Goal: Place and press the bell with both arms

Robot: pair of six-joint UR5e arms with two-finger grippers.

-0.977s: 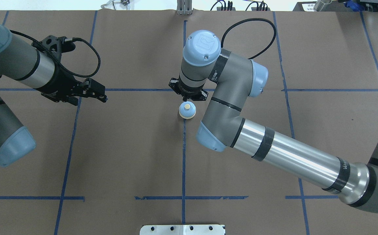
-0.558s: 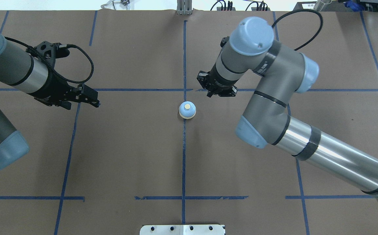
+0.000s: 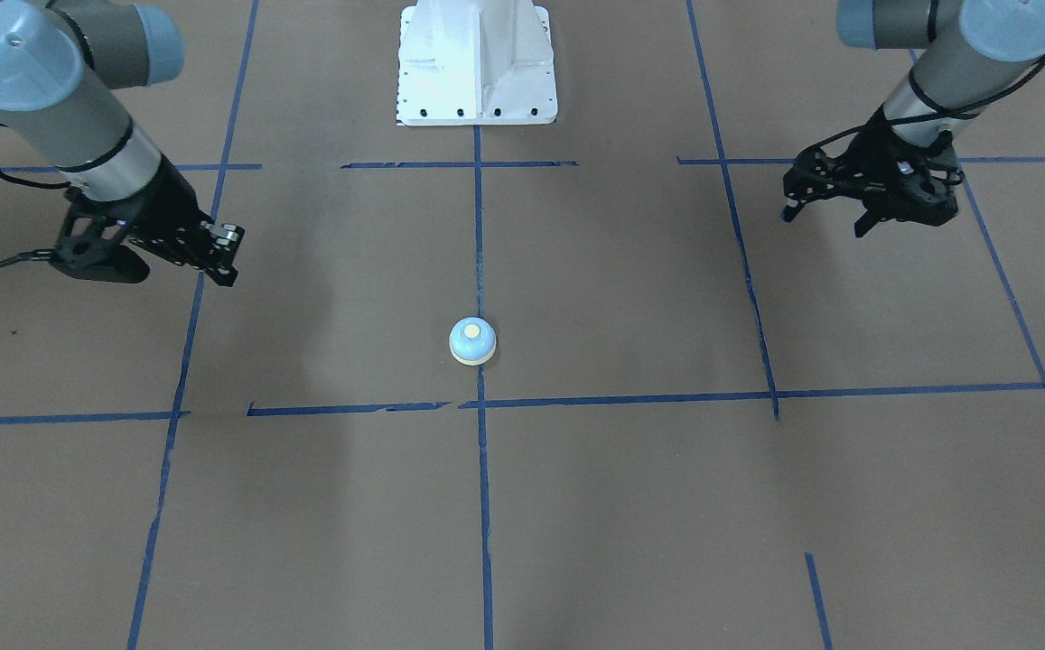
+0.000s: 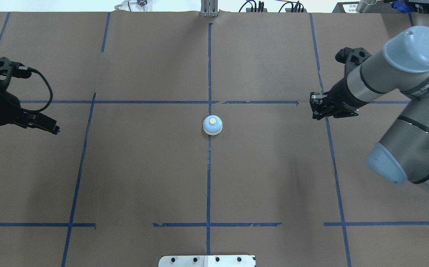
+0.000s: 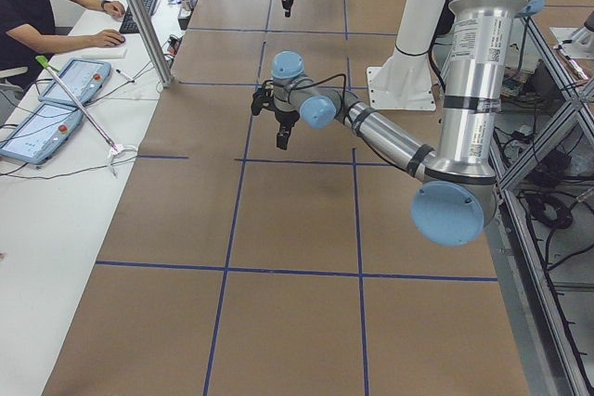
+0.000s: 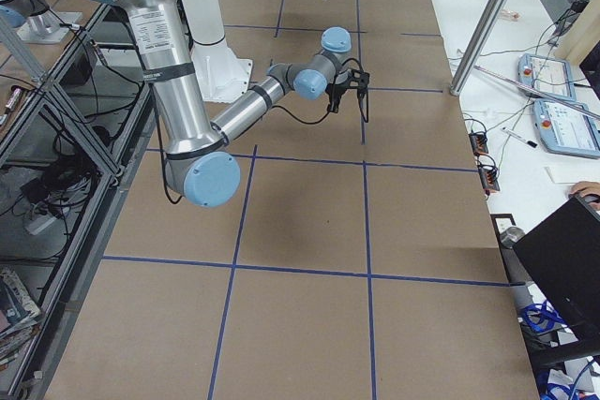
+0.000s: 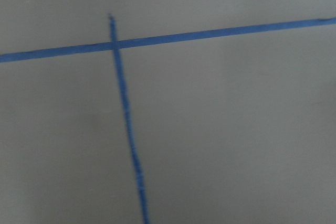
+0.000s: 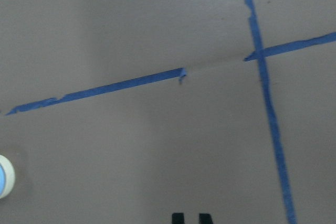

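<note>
The bell (image 4: 212,125), a light-blue dome with a cream button, stands alone on the brown table at its centre line. It also shows in the front view (image 3: 472,341), and its edge shows in the right wrist view (image 8: 3,177). My left gripper (image 4: 53,129) hangs far to the bell's left, open and empty, its fingers apart in the front view (image 3: 825,223). My right gripper (image 4: 313,107) hangs far to the bell's right. Its fingertips (image 8: 177,217) sit close together, shut on nothing. It shows at the left of the front view (image 3: 228,257).
Blue tape lines (image 4: 208,185) divide the brown table cover into squares. The white bolted pedestal (image 3: 477,63) stands at the robot's edge. An operator (image 5: 37,6) sits at a side desk with tablets (image 5: 56,104) beyond the table's far edge.
Both arms have swung outward from the bell. The right gripper went from just behind the bell to far right. The left gripper went further left. The bell has not moved.
</note>
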